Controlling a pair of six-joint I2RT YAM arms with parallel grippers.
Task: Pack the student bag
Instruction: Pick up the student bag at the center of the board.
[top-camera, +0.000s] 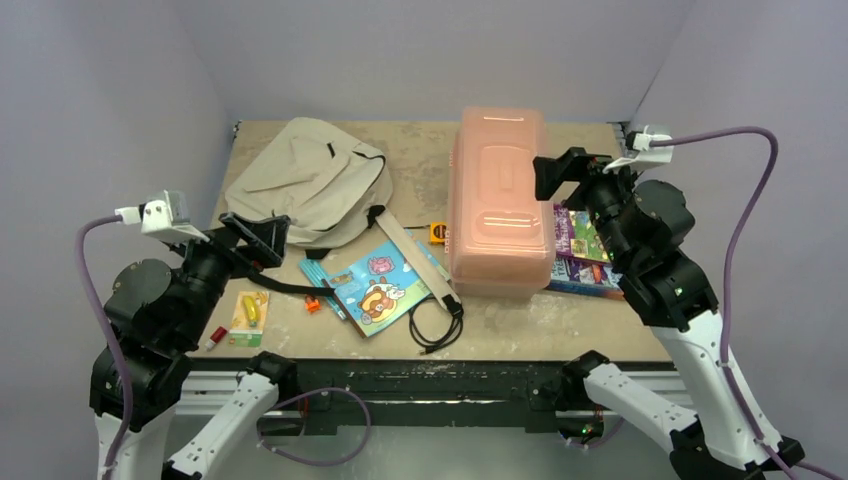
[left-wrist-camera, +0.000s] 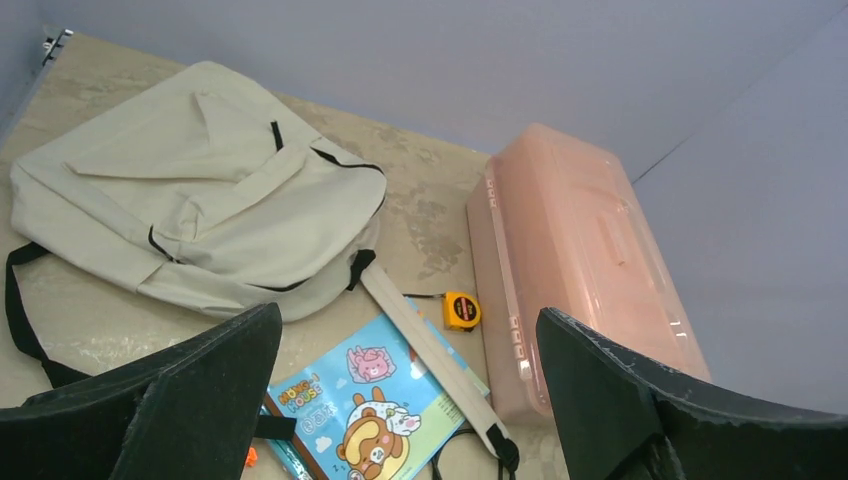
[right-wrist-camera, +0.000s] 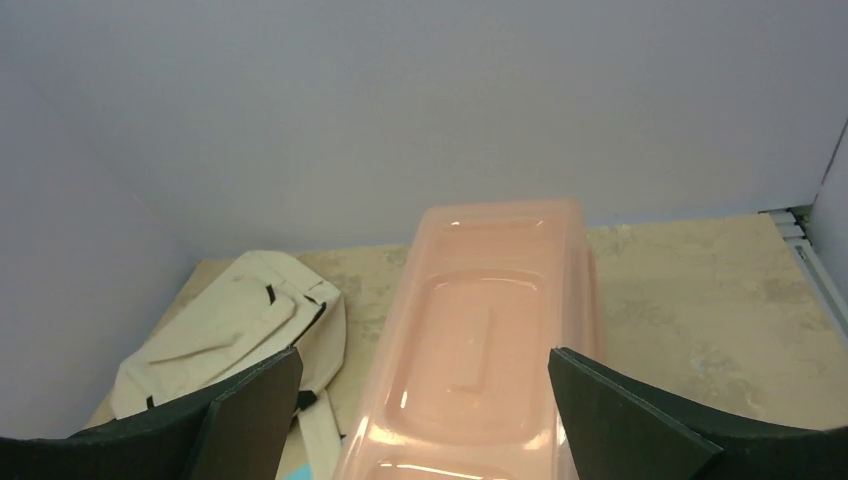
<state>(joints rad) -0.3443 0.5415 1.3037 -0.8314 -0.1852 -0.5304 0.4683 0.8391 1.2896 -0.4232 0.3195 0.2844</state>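
- Student bag (top-camera: 305, 180) is lying flat on the far-left part of the table (top-camera: 560, 330), front pocket facing up, looking zipped shut, black straps trailing off toward the near edge.
- One beige strap (top-camera: 420, 262) is running from the bag toward the near side, crossing over a picture book (top-camera: 380, 285) with cartoon bears on a blue cover.
- Left gripper (top-camera: 258, 238) is hovering above the near-left of the table, just on the near side of the bag, fingers spread wide and gripping nothing.
- Right gripper (top-camera: 560, 172) is hanging over the right edge of the pink plastic box (top-camera: 498, 200), fingers spread wide too, nothing between them.
- The box is sitting lid-closed right of the bag, well apart from it, long side running near to far.
- Yellow tape measure (top-camera: 438, 233) is lying just beside the box's left wall, near the strap.
- Black cable (top-camera: 437, 325) is looping near the front edge, just below the strap's end.
- Colourful books (top-camera: 580, 250) are sticking out at the box's right side.
- Small card (top-camera: 250, 315) with a yellow item, a red-capped marker (top-camera: 215, 338) and a small orange piece (top-camera: 313, 305) are lying near-left, close to the left arm.
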